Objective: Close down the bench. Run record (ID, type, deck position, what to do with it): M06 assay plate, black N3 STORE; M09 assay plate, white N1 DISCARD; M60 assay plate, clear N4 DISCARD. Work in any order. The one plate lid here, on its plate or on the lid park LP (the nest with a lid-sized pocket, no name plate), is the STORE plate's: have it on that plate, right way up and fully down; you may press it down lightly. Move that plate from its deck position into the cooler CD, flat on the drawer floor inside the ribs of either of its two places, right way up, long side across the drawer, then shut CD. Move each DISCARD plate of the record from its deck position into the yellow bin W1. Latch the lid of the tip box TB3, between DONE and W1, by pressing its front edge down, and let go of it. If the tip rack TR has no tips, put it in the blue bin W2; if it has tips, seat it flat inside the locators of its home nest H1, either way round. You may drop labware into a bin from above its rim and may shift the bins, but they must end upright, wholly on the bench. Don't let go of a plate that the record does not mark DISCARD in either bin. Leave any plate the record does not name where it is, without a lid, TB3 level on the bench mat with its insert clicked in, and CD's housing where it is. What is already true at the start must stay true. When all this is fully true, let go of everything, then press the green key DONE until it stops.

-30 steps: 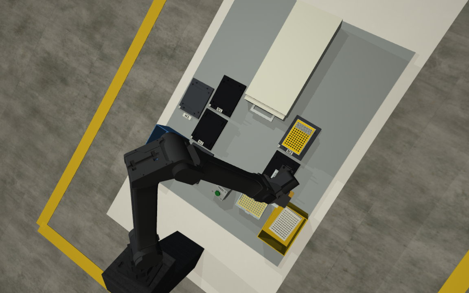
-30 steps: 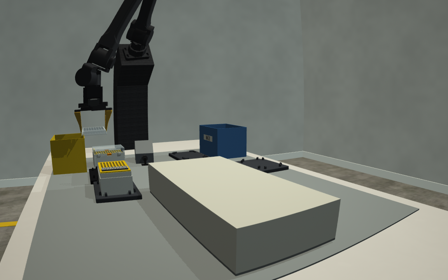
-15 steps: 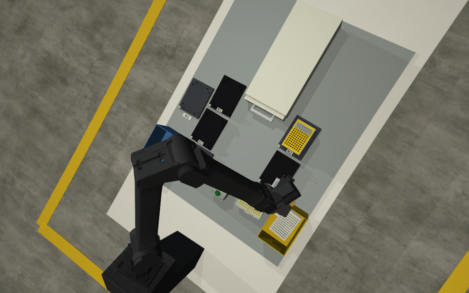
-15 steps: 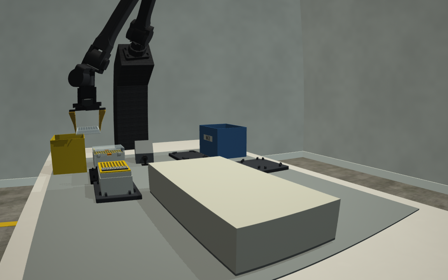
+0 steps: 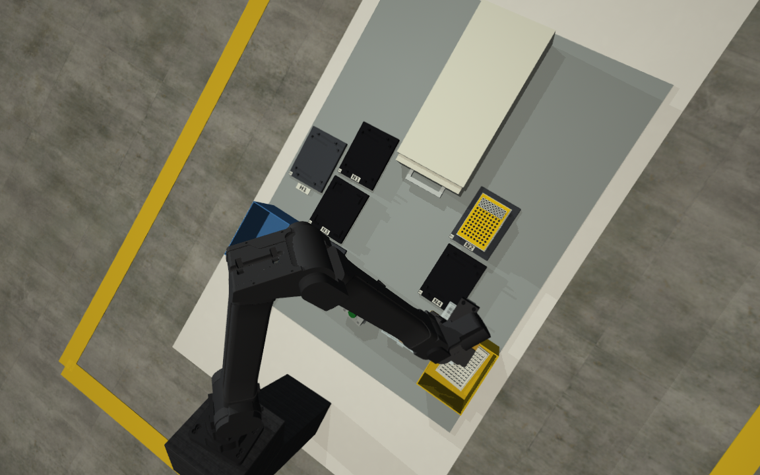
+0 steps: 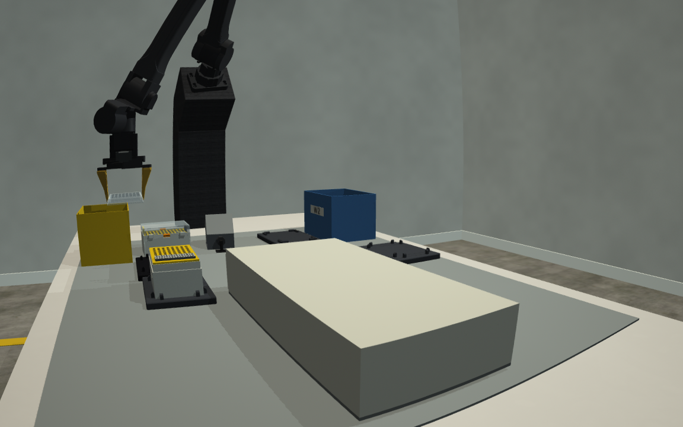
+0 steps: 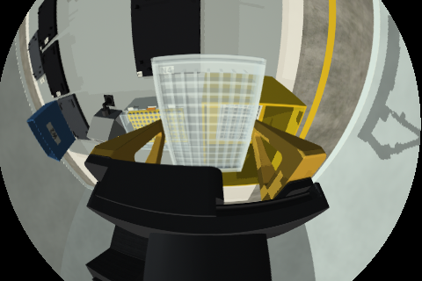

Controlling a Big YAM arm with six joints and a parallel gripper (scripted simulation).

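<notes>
My gripper (image 6: 125, 192) (image 7: 207, 124) is shut on the clear assay plate (image 6: 125, 197) (image 7: 207, 108), gripping it by its long sides and holding it level. It hangs just above the open top of the yellow bin W1 (image 5: 437, 390) (image 6: 103, 236) (image 7: 288, 111). A white plate (image 5: 459, 372) lies inside that bin. The nests N4 (image 5: 452, 277) (image 7: 165, 26), N3 (image 5: 340, 208) and N1 (image 5: 369, 154) are bare. The tip box TB3 (image 6: 164, 232) stands beside the bin, hidden under my arm in the overhead view.
A yellow-topped tip rack (image 5: 483, 223) (image 6: 174, 254) sits on the N2 nest. The cream cooler CD (image 5: 477, 94) (image 6: 365, 302) fills the bench's back. The blue bin W2 (image 5: 261, 227) (image 6: 340, 213), the H1 nest (image 5: 318, 158) and the DONE key box (image 6: 219, 232) are on the bench.
</notes>
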